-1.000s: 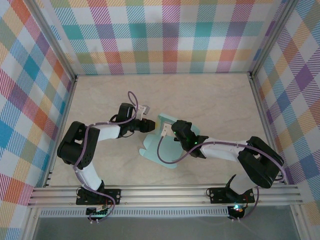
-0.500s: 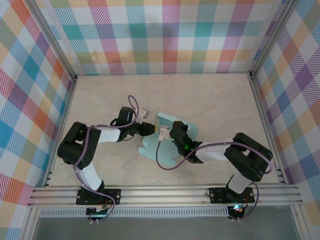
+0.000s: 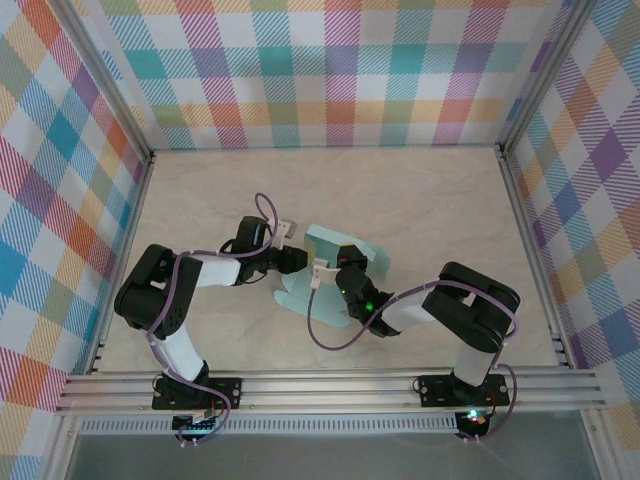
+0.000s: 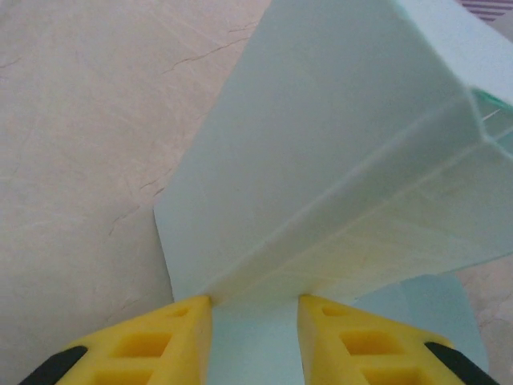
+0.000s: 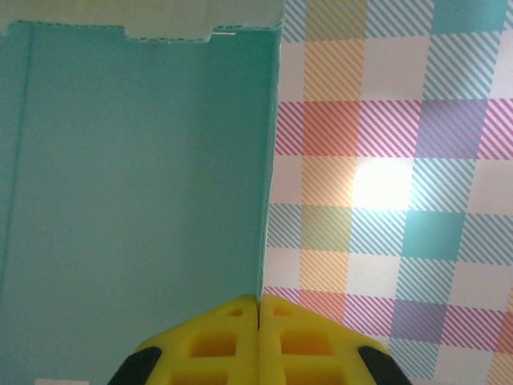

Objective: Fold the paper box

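Viewing from above, the paper box (image 3: 326, 241) lies mid-table (image 3: 430, 200), part folded, between both arms. Left wrist view: the left gripper (image 4: 255, 321) stands partly spread, its fingertips (image 4: 172, 325) against the box's raised fold. Right wrist view: the right gripper (image 5: 258, 321) is pressed together, pinching the box's upright card edge.

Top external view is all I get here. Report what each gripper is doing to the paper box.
Observer: The right gripper is shut on a thin edge of the paper box; the edge runs straight out from between its fingertips.
Operator: Now the left one.
Observer: The left gripper is open, yellow fingertips against the foot of a raised folded wall, flat card between them.
Operator: Describe that wall.
Observer: Parallel fold lines run along its length.
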Controlling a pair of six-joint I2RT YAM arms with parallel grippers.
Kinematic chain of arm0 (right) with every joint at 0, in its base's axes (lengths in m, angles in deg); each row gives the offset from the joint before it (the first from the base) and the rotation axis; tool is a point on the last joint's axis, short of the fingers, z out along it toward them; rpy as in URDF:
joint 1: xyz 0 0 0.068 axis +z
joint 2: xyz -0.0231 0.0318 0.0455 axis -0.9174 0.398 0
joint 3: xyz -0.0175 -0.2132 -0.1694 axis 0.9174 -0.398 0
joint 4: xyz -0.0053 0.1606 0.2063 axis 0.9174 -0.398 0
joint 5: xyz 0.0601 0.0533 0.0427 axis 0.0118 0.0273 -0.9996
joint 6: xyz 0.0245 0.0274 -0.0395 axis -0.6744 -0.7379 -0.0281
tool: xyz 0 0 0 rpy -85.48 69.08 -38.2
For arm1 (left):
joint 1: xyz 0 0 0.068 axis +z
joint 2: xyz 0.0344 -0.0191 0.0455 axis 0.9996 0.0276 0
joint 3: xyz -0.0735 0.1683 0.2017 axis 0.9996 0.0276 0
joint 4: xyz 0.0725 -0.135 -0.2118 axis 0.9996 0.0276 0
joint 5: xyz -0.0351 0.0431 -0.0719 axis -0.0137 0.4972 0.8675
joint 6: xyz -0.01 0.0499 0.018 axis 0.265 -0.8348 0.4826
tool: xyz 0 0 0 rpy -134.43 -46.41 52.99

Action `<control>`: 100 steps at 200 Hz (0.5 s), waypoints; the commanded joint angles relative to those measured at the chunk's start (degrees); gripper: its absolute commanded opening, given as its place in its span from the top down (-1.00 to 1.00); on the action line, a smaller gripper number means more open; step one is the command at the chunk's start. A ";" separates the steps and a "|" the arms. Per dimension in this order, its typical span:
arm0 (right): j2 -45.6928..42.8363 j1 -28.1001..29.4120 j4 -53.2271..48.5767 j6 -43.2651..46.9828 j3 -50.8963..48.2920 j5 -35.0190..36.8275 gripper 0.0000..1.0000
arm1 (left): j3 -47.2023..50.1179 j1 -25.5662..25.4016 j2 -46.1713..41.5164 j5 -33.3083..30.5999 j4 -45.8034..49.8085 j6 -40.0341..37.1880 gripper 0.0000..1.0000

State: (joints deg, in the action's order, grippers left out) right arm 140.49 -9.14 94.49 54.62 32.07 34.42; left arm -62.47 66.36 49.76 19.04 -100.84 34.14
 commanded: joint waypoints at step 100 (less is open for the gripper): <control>2.59 2.97 0.58 -0.80 -0.77 2.88 1.00 | 2.30 -0.79 -4.92 -7.35 -1.86 -0.34 0.28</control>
State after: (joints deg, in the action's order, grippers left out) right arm 142.30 -6.89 98.14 55.78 31.59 37.04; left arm -60.44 66.31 46.83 11.91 -101.96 34.58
